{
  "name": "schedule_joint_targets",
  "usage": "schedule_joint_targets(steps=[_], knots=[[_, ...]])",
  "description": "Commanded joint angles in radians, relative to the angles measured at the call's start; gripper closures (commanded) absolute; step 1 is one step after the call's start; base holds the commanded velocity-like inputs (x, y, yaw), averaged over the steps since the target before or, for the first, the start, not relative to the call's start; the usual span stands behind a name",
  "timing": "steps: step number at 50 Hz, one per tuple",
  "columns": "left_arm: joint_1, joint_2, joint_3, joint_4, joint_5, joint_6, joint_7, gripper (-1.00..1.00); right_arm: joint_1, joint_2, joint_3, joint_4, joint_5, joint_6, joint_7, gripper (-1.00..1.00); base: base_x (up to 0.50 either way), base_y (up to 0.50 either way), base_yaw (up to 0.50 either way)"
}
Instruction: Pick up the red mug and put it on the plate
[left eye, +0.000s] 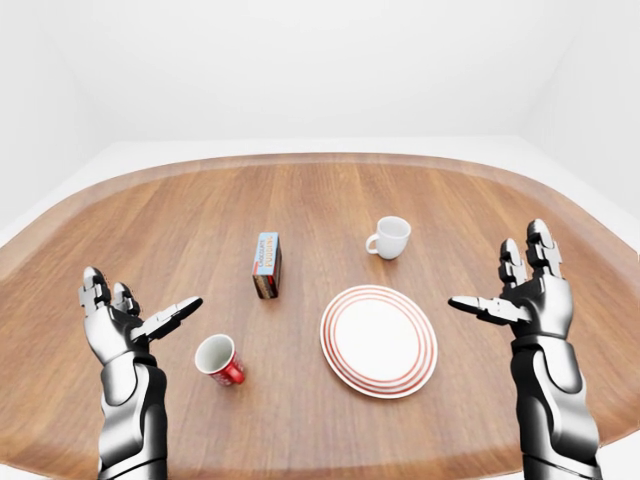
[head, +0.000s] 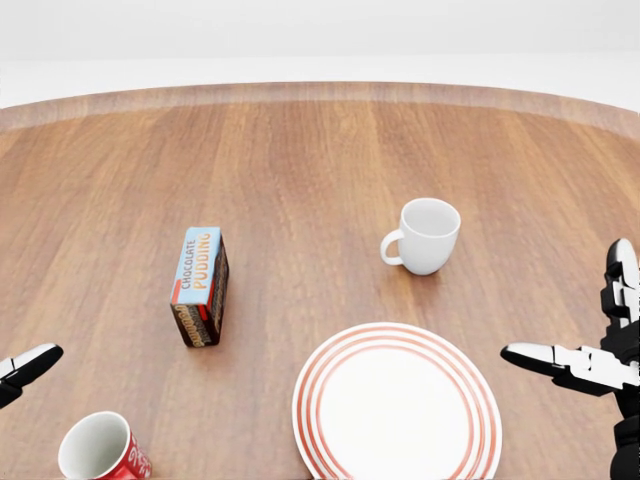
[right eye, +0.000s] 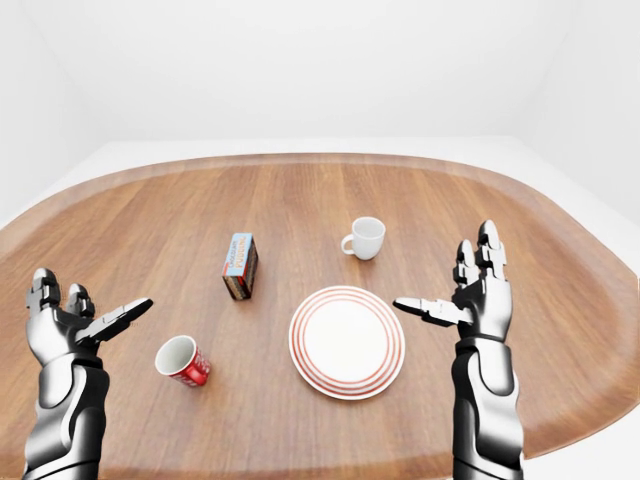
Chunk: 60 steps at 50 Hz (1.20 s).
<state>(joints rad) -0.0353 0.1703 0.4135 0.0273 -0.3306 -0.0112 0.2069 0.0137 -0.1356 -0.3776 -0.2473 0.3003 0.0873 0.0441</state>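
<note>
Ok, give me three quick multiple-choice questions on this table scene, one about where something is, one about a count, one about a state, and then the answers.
1. In the left-eye view, where is the red mug relative to the plate?
A. on it
B. to its left
C. to its right

2. How many mugs stand on the table?
A. one
B. two
C. three

3. What state is the left robot hand in?
A. open and empty
B. shut on the red mug
C. out of view

Answers: 1 B, the mug stands on bare wood left of the plate. 2 B, the red mug and a white mug. 3 A, its fingers are spread, apart from the mug.
</note>
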Motion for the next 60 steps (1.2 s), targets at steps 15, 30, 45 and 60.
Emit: schedule_joint_targets(steps=[15, 30, 45, 60], knots=[[0.001, 0.005, 0.001, 0.002, 0.002, -0.003, 0.002, -1.0, 0.004, 0.01, 0.01, -0.002, -0.018, 0.0, 0.017, -1.0, 0.0, 0.5, 0.0], [0.002, 0.004, 0.0, -0.002, 0.003, -0.001, 0.003, -1.0, 0.005, 0.012, 0.009, -0.001, -0.017, 0.0, 0.02, -1.0, 0.0, 0.5, 0.0], [0.001, 0.005, -0.002, 0.001, 0.004, -0.001, 0.002, -1.0, 0.02, 0.04, 0.114, -0.012, -0.092, 0.0, 0.085, -1.0, 0.0, 0.14, 0.0], [0.0, 0.006, -0.003, -0.001, 0.006, 0.001, 0.003, -1.0, 0.059, 0.13, 0.453, 0.125, -0.363, -0.025, 0.148, -1.0, 0.0, 0.0, 0.0]])
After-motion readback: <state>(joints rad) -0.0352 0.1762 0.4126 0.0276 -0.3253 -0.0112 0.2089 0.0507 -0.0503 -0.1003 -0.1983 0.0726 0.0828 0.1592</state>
